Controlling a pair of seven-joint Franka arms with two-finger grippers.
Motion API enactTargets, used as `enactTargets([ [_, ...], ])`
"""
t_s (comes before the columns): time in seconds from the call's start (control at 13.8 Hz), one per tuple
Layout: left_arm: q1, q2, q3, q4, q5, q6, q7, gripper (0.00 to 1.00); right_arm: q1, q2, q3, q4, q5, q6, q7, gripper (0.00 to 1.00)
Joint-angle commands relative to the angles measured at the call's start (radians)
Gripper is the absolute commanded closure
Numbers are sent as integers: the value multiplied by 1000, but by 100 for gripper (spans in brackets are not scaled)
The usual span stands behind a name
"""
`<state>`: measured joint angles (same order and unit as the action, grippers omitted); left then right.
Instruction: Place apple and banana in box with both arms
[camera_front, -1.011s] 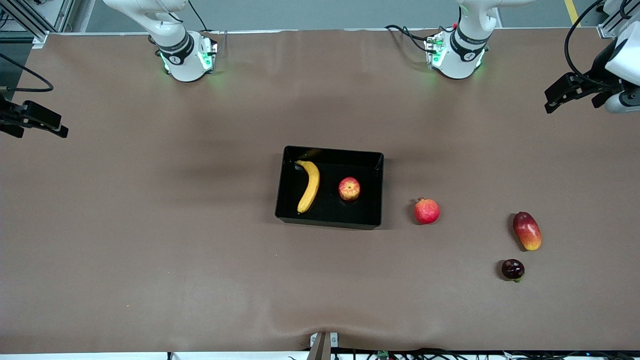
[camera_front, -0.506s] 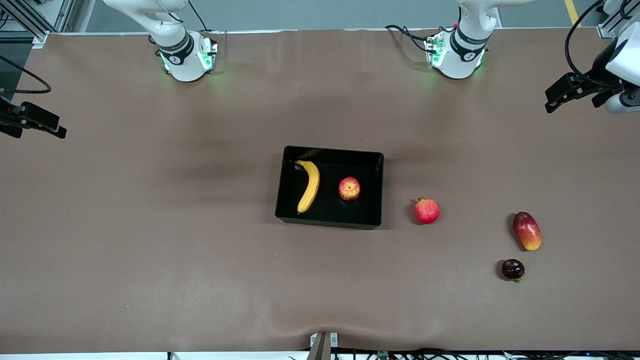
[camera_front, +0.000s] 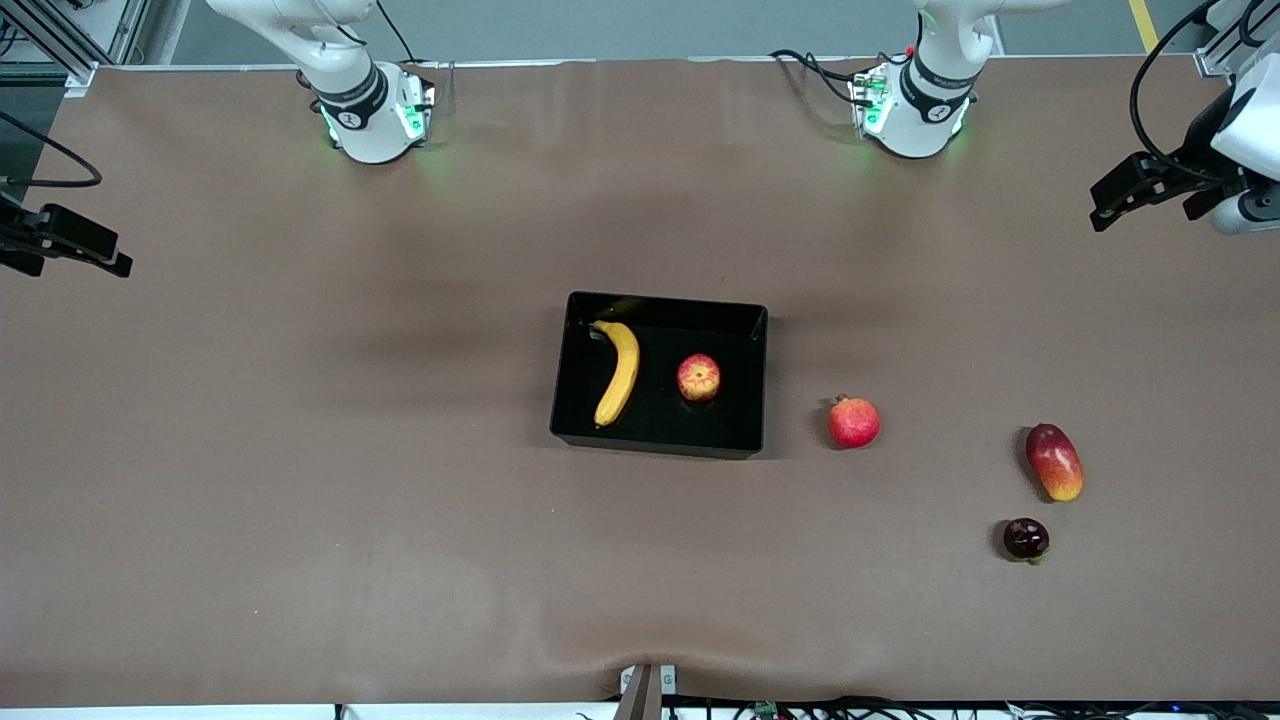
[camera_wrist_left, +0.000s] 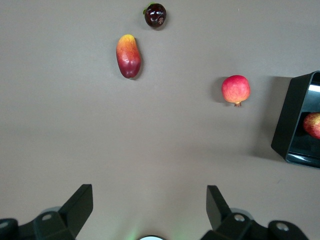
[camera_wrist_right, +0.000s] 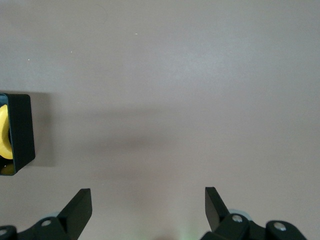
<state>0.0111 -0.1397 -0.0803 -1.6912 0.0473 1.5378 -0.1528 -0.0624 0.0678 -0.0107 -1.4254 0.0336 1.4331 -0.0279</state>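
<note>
The black box (camera_front: 660, 448) sits mid-table. In it lie the yellow banana (camera_front: 620, 370), toward the right arm's end, and the red-yellow apple (camera_front: 698, 377) beside it. My left gripper (camera_front: 1102, 205) is open and empty, up over the left arm's end of the table, well away from the box. My right gripper (camera_front: 122, 264) is open and empty over the right arm's end. The left wrist view shows its open gripper (camera_wrist_left: 150, 200), a box corner (camera_wrist_left: 292, 125) and part of the apple (camera_wrist_left: 313, 125). The right wrist view shows its open gripper (camera_wrist_right: 148, 200), the box's end wall (camera_wrist_right: 22, 132) and a bit of the banana (camera_wrist_right: 4, 135).
A round red fruit with a small crown (camera_front: 853, 422) lies on the table beside the box toward the left arm's end. An oblong red-yellow mango (camera_front: 1054, 462) and a small dark fruit (camera_front: 1025, 539) lie nearer that end. All three show in the left wrist view: the crowned fruit (camera_wrist_left: 236, 89), the mango (camera_wrist_left: 128, 56) and the dark fruit (camera_wrist_left: 155, 15).
Both grippers have drifted very slightly outward toward their own ends of the table. The fruit and the box have not moved.
</note>
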Motion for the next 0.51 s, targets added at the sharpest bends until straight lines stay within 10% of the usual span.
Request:
enactTargets([
  [0.0,-5,17,5,24,-7,-1,24,0,-13,3,8,6,5,0,14,0],
  [0.43,-7,15,-3,24,-6,-2,19,0,-10,4,8,6,8,1,14,0],
])
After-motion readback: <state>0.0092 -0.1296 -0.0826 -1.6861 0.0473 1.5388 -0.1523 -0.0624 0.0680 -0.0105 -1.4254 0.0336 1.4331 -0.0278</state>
